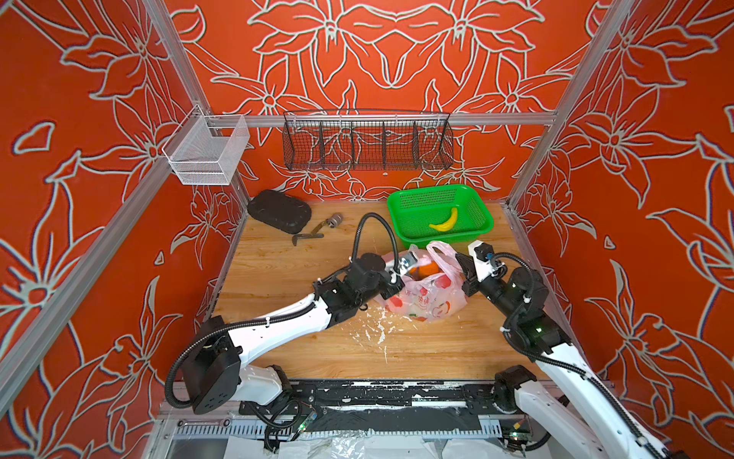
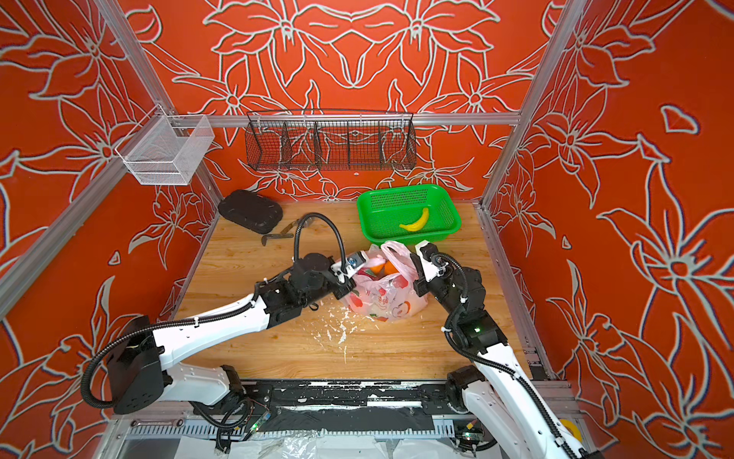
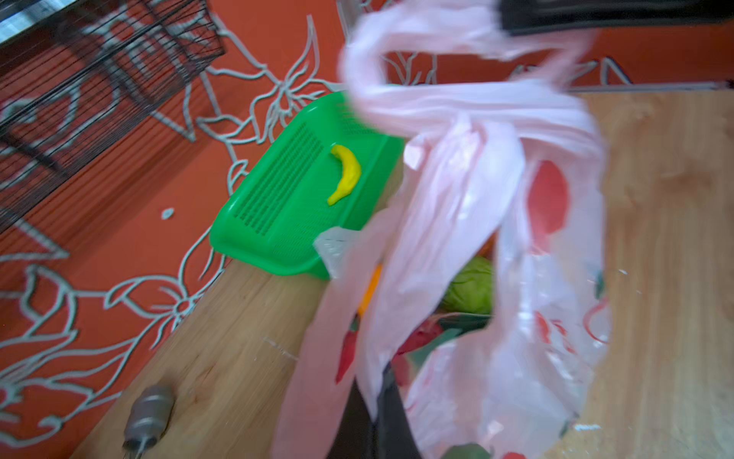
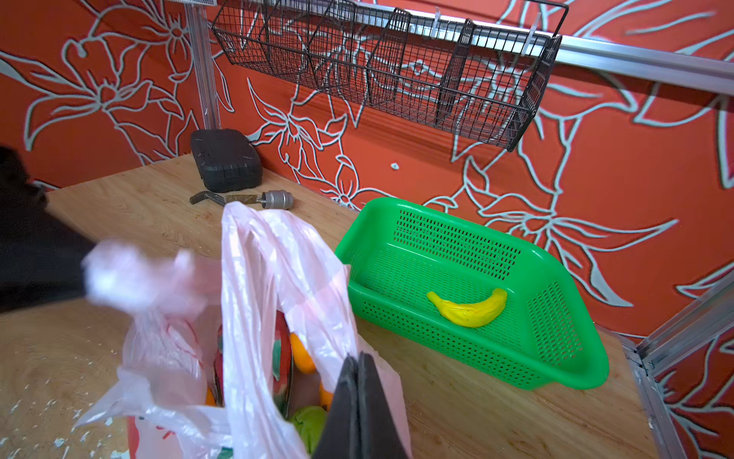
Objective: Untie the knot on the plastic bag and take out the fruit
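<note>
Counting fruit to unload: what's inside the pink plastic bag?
Through the plastic bag mouth: orange fruit, a green fruit, a red-and-green piece. Whatever lies lower is hidden by the film and prints.

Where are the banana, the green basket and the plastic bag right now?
banana (image 4: 470, 310): right wrist view, middle of its curved body.
green basket (image 4: 476, 353): right wrist view, its near perforated wall.
plastic bag (image 4: 246, 270): right wrist view, strip of the upright handle loop.
</note>
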Motion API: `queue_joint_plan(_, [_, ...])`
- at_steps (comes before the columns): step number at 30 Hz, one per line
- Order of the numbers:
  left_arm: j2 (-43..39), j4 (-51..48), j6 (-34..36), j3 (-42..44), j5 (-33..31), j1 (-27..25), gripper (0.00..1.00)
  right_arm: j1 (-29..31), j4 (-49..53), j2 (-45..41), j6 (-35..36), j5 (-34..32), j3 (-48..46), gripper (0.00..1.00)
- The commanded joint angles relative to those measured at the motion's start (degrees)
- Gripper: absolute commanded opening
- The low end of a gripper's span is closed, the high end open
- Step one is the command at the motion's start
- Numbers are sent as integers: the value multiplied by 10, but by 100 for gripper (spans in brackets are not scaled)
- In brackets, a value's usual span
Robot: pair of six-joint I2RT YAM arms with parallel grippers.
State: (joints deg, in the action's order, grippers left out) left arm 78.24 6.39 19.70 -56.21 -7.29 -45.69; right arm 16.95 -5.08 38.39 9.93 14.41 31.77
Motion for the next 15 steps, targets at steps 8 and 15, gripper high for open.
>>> queue_joint_plan(8, [60,-154,-406,-153,20,150,0,29,46,-26,-1,210,-14,0])
queue_joint_plan(15, [138,-252,-477,-257,76,186,0,128,21,-14,-29,211,-100,0])
